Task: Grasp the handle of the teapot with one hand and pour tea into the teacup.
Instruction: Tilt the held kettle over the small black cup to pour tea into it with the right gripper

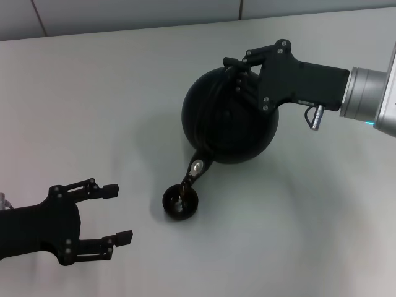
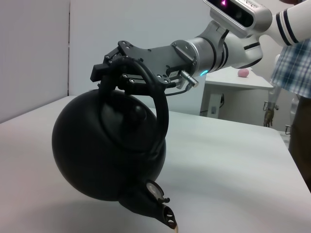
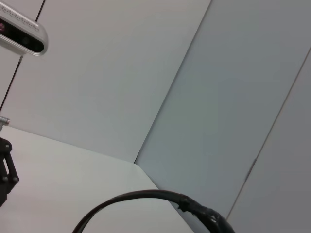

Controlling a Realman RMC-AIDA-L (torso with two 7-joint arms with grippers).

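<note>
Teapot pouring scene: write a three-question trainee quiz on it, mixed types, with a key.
1. True or false: the teapot stands upright on the table.
2. Which gripper holds the handle? A) left B) right C) neither
3. Fill in: the spout points down toward the ____.

Key
1. False; it is lifted and tilted, spout low.
2. B; the right gripper is clamped on the handle, while the left gripper waits open, apart from the pot.
3. teacup
</note>
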